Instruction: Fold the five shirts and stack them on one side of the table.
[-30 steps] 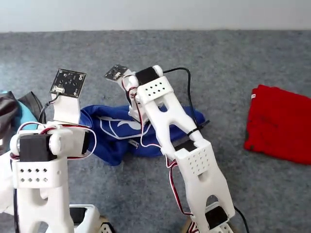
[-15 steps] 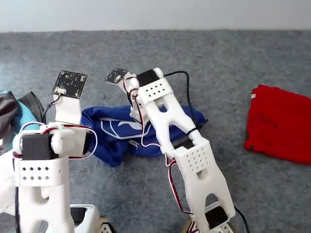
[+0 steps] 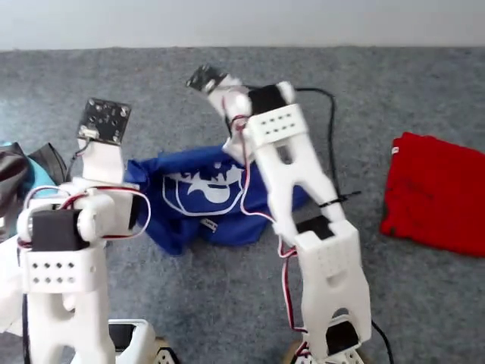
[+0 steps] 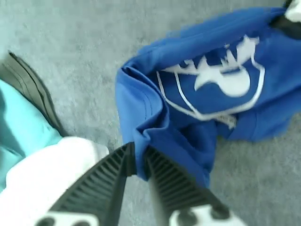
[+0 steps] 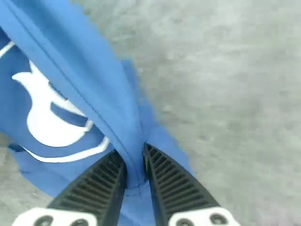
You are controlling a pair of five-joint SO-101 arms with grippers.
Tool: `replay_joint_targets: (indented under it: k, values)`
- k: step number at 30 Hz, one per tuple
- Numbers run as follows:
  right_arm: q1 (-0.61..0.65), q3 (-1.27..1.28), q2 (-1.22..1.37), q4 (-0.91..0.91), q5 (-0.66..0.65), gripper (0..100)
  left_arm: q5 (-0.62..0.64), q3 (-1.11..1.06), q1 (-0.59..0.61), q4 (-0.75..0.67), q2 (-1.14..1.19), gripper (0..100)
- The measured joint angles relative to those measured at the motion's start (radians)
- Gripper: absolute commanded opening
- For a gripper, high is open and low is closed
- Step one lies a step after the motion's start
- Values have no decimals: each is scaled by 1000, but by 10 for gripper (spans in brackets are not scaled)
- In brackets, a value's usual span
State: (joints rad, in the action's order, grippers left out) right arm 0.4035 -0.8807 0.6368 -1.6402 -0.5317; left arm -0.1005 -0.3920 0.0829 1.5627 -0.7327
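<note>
**Both arms grip one blue shirt at mid-counter**

The grey counter (image 3: pixel 394 91) carries everything. Two white arms stand over it: the left arm (image 3: pixel 61 258) at the near left, and the right arm (image 3: pixel 303 197) stretching from the near edge towards the middle.

The blue shirt (image 3: pixel 193 193) lies rumpled between them at the middle of the counter, its white emblem (image 3: pixel 201 189) facing up. The left jaws are closed almost fully on the hem at the shirt's left end, with a thin fold of blue cloth pinched between them, as the left wrist view shows. The right jaws are likewise nearly closed, clamped on a ridge of blue cloth at the shirt's far edge, beside the emblem. In the right wrist view that cloth runs taut into them.

A red shirt (image 3: pixel 436 193) lies folded flat by the right edge, well apart from the blue one and from both arms.

At the left edge lies a heap of garments. A turquoise garment (image 3: pixel 38 186) lies beside a dark grey garment (image 3: pixel 11 171), with a white garment (image 3: pixel 7 296) nearer the left arm's base.
</note>
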Motion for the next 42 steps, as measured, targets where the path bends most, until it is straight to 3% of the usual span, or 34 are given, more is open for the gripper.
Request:
replay_joint_targets:
  k: [6,16,19,27,42]
  values:
    - [-72,0,-247,0,-54,9,-18,161,0,-130,0,13]
    - [-238,0,-631,0,-164,9,-72,328,31,-519,0,13]
    - [-304,0,-723,3,-193,9,-80,391,48,-578,0,13]
    - [-425,0,-905,75,-212,9,-144,509,61,-592,0,13]
    - [-434,-5,-1102,41,-250,9,-290,789,61,-554,-14,13]
